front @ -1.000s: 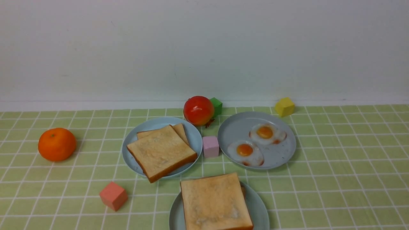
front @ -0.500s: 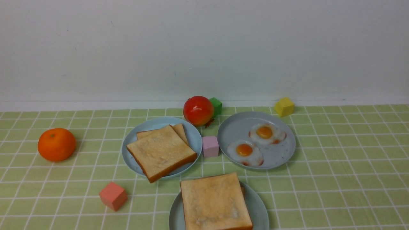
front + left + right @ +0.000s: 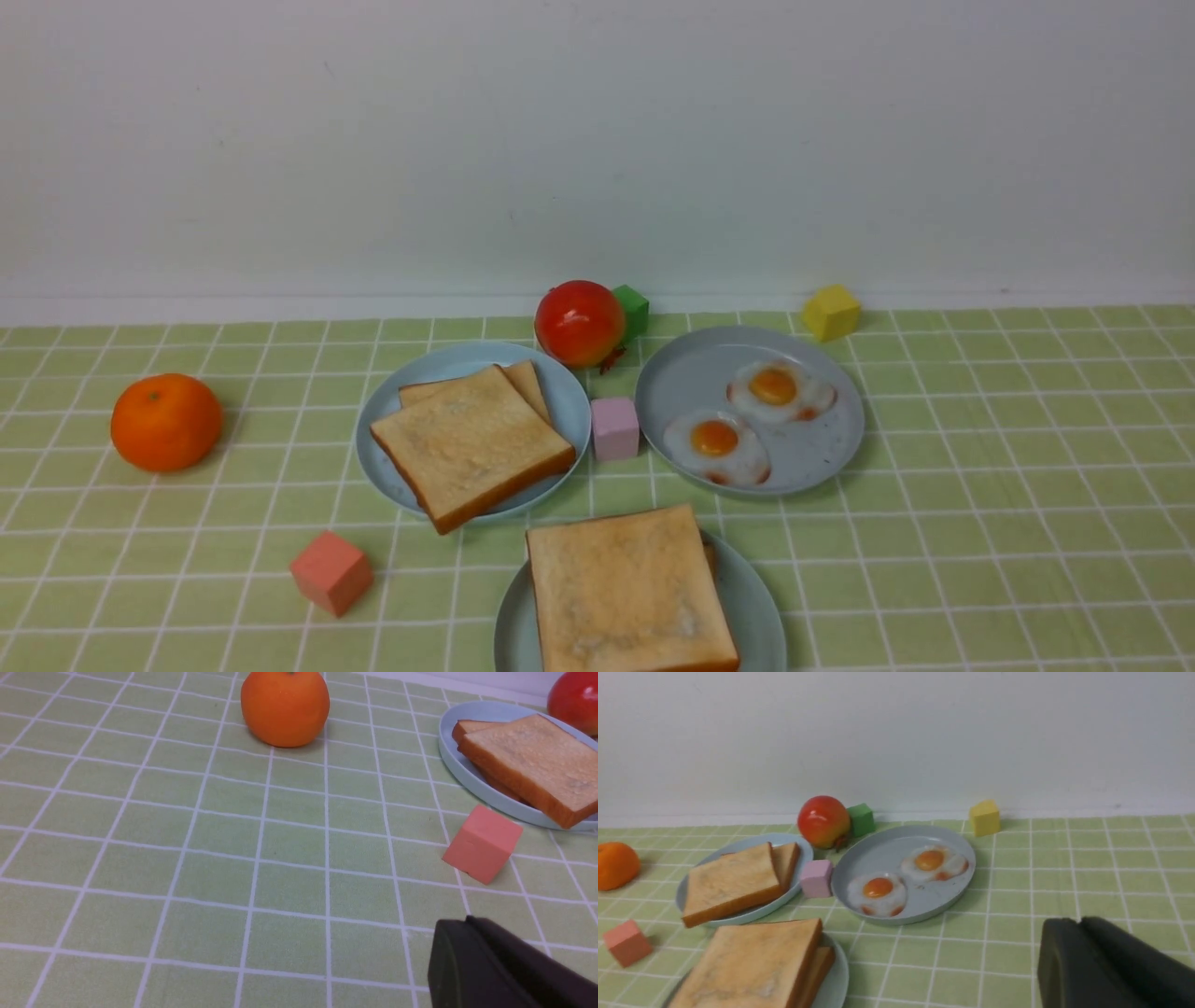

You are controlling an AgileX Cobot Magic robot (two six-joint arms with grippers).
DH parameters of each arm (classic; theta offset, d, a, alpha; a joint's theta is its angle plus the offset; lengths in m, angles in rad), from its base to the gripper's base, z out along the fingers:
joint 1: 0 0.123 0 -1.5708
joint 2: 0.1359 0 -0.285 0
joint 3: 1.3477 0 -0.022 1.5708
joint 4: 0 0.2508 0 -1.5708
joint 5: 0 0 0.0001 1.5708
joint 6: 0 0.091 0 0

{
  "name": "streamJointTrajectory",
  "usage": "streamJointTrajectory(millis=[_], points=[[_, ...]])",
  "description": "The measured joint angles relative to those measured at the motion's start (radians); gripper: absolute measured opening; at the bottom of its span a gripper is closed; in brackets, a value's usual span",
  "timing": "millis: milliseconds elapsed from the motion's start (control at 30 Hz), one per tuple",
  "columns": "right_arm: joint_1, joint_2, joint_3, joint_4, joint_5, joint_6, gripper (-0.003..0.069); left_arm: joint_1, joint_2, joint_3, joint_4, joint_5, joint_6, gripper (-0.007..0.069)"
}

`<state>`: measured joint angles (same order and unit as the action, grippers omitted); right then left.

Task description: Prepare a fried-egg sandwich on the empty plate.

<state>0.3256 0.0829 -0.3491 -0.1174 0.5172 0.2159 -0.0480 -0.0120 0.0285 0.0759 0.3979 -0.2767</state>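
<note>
At the table's near edge the pale teal plate point(image 3: 761, 607) carries two thick toast slices stacked as the sandwich point(image 3: 627, 593); the lower slice peeks out at the right. No egg shows between them, and the right wrist view of the sandwich point(image 3: 752, 963) and plate point(image 3: 833, 984) shows none either. Neither arm appears in the front view. My left gripper point(image 3: 467, 919) hangs over bare cloth, its dark fingers pressed together, holding nothing. My right gripper point(image 3: 1078, 920) is likewise shut and empty, off to the right of the plates.
Behind stand a bluish plate point(image 3: 560, 392) with two toast slices and a grey plate point(image 3: 691, 373) with two fried eggs. A red fruit point(image 3: 579, 322), an orange point(image 3: 166, 422), and pink point(image 3: 615, 428), salmon point(image 3: 330, 571), green point(image 3: 633, 311) and yellow point(image 3: 831, 312) cubes lie around.
</note>
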Motion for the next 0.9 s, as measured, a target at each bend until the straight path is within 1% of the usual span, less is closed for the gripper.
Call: streamJointTrajectory(millis=[33, 67, 100, 167, 233, 333, 367, 467, 667, 900], points=[[-0.041, 0.004, 0.025, 0.039, -0.033, -0.059, 0.0063, 0.000, 0.000, 0.000, 0.000, 0.000, 0.000, 0.0017], [-0.070, 0.005, 0.047, 0.065, -0.058, -0.093, 0.0067, 0.000, 0.000, 0.000, 0.000, 0.000, 0.000, 0.0018], [-0.078, 0.005, 0.052, 0.071, -0.063, -0.099, 0.0067, 0.000, 0.000, 0.000, 0.000, 0.000, 0.000, 0.0018], [-0.145, -0.006, 0.109, 0.112, -0.094, -0.132, 0.0071, 0.000, 0.000, 0.000, 0.000, 0.000, 0.000, 0.0018], [-0.211, -0.055, 0.183, 0.107, -0.105, -0.136, 0.0076, 0.000, 0.000, 0.000, 0.000, 0.000, 0.000, 0.0020], [-0.256, -0.089, 0.265, 0.089, -0.110, -0.137, 0.0081, 0.000, 0.000, 0.000, 0.000, 0.000, 0.000, 0.0022], [-0.270, -0.094, 0.329, 0.080, -0.108, -0.137, 0.0083, 0.000, 0.000, 0.000, 0.000, 0.000, 0.000, 0.0024], [-0.276, -0.094, 0.360, 0.072, -0.104, -0.137, 0.0083, 0.000, 0.000, 0.000, 0.000, -0.003, 0.000, 0.0028], [-0.276, -0.094, 0.364, 0.035, -0.119, -0.137, 0.0088, 0.000, 0.000, 0.000, 0.000, -0.001, 0.000, 0.0033], [-0.276, -0.094, 0.364, 0.025, -0.120, -0.137, 0.0097, 0.000, 0.000, 0.000, -0.001, -0.002, 0.000, 0.0039]])
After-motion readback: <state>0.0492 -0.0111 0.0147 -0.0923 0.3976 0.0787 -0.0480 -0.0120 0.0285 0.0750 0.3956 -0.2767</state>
